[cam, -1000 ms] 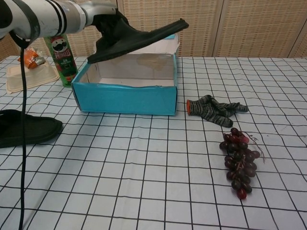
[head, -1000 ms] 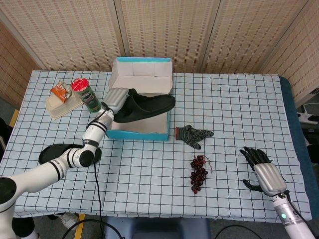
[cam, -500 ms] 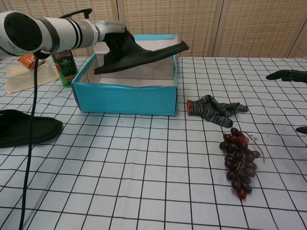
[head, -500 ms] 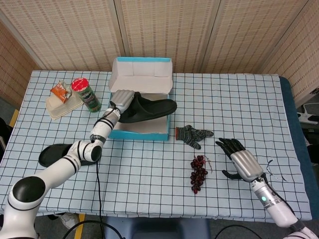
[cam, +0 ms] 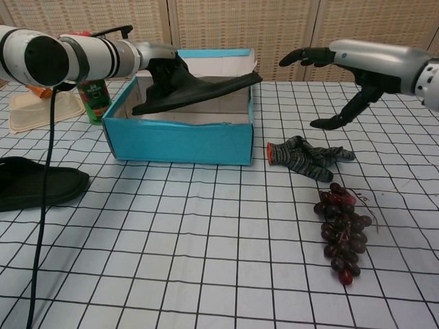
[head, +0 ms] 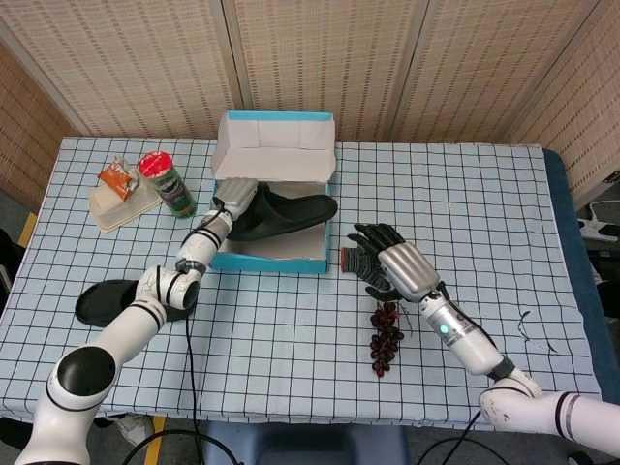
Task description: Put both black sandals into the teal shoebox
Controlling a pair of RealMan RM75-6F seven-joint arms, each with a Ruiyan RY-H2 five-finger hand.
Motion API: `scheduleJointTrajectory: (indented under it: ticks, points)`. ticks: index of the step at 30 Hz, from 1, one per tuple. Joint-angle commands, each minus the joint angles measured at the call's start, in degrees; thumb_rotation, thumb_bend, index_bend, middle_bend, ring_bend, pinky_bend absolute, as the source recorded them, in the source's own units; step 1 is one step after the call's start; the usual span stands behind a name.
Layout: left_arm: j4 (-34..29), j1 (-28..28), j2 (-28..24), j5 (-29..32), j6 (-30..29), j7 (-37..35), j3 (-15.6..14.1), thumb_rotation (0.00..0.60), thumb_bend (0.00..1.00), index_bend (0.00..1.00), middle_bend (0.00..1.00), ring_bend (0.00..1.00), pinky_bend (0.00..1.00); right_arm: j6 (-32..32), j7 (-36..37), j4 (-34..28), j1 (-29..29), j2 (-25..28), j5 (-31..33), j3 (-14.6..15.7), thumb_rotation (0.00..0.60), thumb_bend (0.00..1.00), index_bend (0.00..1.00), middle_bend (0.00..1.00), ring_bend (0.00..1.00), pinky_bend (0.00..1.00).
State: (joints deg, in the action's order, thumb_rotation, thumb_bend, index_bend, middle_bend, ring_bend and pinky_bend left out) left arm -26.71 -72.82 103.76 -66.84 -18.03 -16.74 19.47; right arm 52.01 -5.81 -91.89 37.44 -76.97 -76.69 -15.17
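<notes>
A tabletop (head: 291, 387) covered in a white cloth with a black grid pattern stands before woven wall panels; near its far edge sits an open teal shoebox (head: 276, 256) (cam: 180, 140) with a white interior and its lid standing up at the back; the robot's left hand (head: 235, 195) (cam: 162, 60) grips the toe end of a black sandal (head: 283, 214) (cam: 195, 91) and holds it tilted over the box, its heel reaching the box's right rim and its toe lower; whether the sandal touches the box cannot be told; the second black sandal (head: 108, 300) (cam: 38, 182) lies flat on the tabletop near the left front edge, well apart from the box, partly hidden by the left arm in the head view; the right hand (head: 392, 264) (cam: 341, 72) hovers in the air to the right of the box, above a striped knit glove (cam: 307, 157), its fingers (cam: 302, 57) spread wide and holding nothing; a bunch of dark red grapes (head: 386, 338) (cam: 340, 234) lies on the cloth just in front of the glove; to the left of the box stand a green crisp tube with a red lid (head: 167, 184) (cam: 92, 99), a beige lidded food container (head: 121, 206) (cam: 38, 110), and an orange snack packet (head: 117, 177) resting on that container.
</notes>
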Motion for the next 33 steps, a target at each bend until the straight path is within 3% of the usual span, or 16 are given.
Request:
scheduleJointTrajectory:
  ticks: [1,11,20,33]
  points:
    - [0.3,-0.3,-0.3,-2.2,1.0,-2.6,-1.0,0.6,0.5,0.69,0.76,0.59,0.59,0.0,-6.6,4.0,3.8,-4.3,3.1,-2.1,0.6,0.17,0.12,0.0,0.0,0.0]
    - [-2.5,-1.0,-2.5,-6.5,0.5,-6.9,-2.5,0.6,0.5,0.69,0.76,0.59,0.6,-1.2,-15.8,12.5,11.3,-10.7,9.0,-4.6,0.6,0.17,0.19,0.0,0.0,0.0]
    - [-2.9,-0.9,-4.1,-7.4,0.4,-9.0,-3.1,0.6,0.5,0.69,0.76,0.59,0.6,-1.8,-22.9,18.7,16.3,-16.0,12.3,-3.6,0.6,0.17,0.26,0.0,0.0,0.0]
    - [-6.5,-0.2,-7.1,-9.3,0.7,-11.1,-4.9,0.6,0.5,0.69,0.76,0.59,0.6,2.2,-23.0,23.0,18.2,-20.3,13.7,-4.4,0.6,0.17,0.25,0.0,0.0,0.0]
